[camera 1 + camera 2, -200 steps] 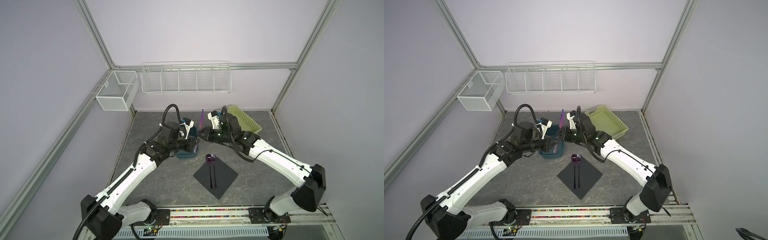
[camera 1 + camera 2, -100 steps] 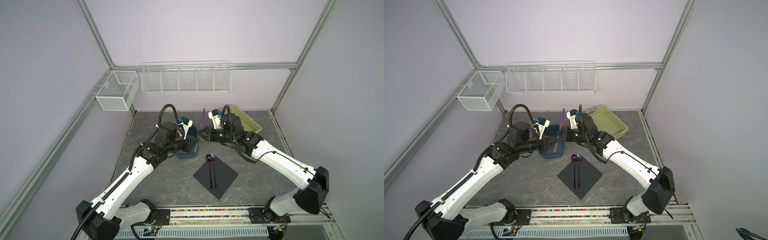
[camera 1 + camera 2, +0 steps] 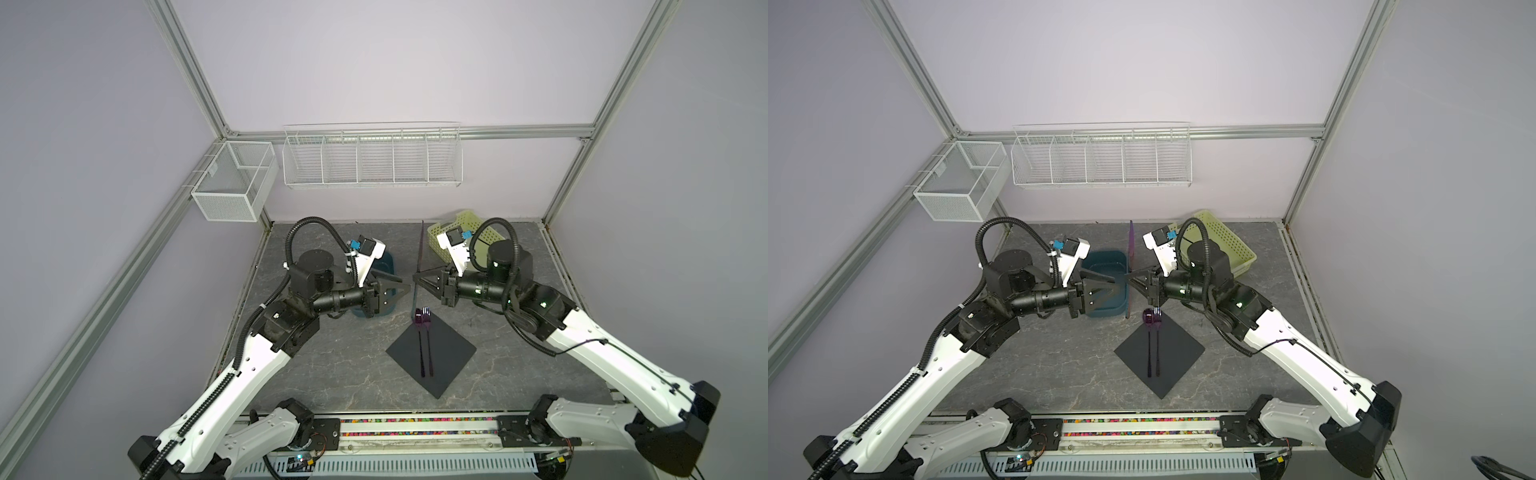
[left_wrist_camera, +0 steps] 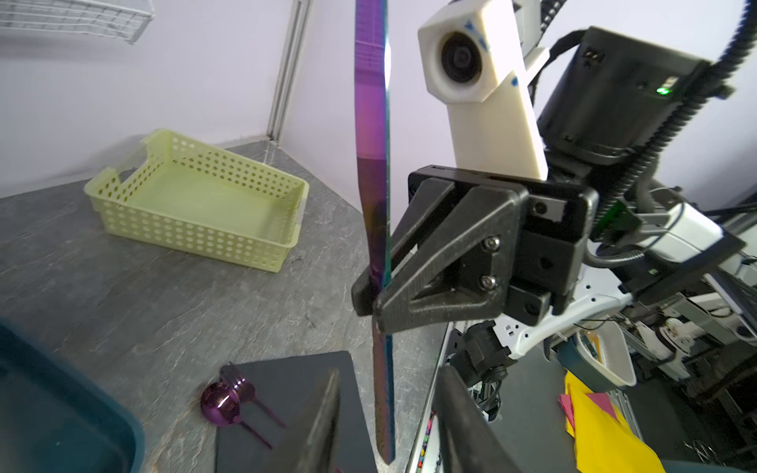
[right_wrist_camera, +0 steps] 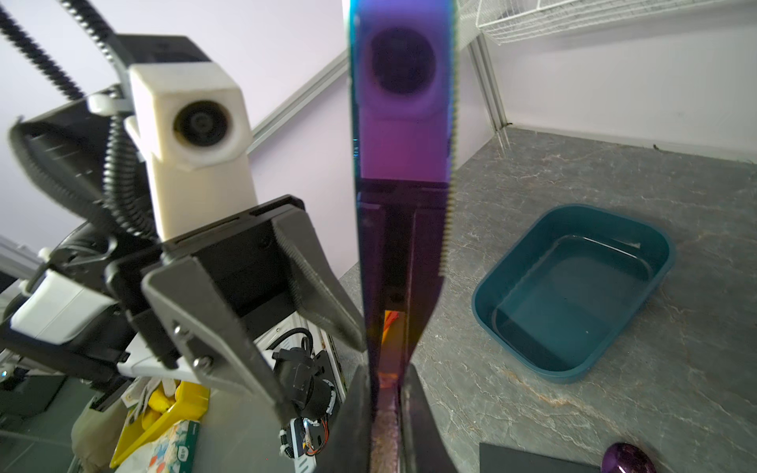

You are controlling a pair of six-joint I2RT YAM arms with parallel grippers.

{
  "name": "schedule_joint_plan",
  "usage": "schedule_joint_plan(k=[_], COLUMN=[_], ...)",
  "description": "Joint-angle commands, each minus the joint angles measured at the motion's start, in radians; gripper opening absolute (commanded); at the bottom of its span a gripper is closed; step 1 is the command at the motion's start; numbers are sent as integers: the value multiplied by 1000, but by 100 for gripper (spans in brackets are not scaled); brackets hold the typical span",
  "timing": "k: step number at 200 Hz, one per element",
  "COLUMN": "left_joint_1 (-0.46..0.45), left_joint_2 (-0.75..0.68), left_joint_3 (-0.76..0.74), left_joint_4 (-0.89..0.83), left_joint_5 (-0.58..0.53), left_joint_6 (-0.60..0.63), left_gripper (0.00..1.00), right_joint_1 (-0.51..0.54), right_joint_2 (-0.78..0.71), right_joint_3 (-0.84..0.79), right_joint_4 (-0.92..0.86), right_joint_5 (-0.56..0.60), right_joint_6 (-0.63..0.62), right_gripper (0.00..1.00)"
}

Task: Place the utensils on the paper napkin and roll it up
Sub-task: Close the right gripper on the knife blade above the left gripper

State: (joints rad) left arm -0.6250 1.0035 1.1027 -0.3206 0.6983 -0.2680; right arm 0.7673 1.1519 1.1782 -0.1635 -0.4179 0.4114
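The slim dark knife with the shiny purple blade [image 3: 420, 249] stood upright in the air, clamped about midway along by the right claw [image 4: 375, 299], while the left claw [image 3: 1115, 284] sat just beside it, jaws partly parted and gripping nothing. The purple-headed spoon [image 3: 418, 324] and fork [image 3: 427, 318] lay side by side on the thin black square paper napkin [image 3: 446, 357], so I took this for utensil 3 of 3, and the next move called for tipping the knife flat and laying it beside those 2 before any rolling. The teal oval plastic tub [image 3: 1105, 264] and the pale yellow-green perforated basket [image 3: 1229, 245] both stood empty behind.
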Motion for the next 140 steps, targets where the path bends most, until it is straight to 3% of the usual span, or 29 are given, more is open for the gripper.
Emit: schedule_joint_plan(k=[1, 29, 66, 140], left_joint_1=[-4, -45, -144, -153], left_joint_2=[-16, -29, -11, 1], left_joint_3=[-14, -33, -8, -8], left_joint_4=[63, 134, 123, 186], left_joint_5=[119, 171, 119, 119], left_joint_6=[31, 52, 132, 133], left_gripper=[40, 39, 39, 32], right_joint_1=[-2, -2, -2, -1], right_joint_2=[-68, -91, -103, -119], right_joint_3=[-35, -13, 0, -4], right_joint_4=[92, 71, 89, 110], right_joint_5=[-90, -180, -247, -307], right_joint_6=[-103, -135, -127, -114], right_gripper=[7, 7, 7, 7])
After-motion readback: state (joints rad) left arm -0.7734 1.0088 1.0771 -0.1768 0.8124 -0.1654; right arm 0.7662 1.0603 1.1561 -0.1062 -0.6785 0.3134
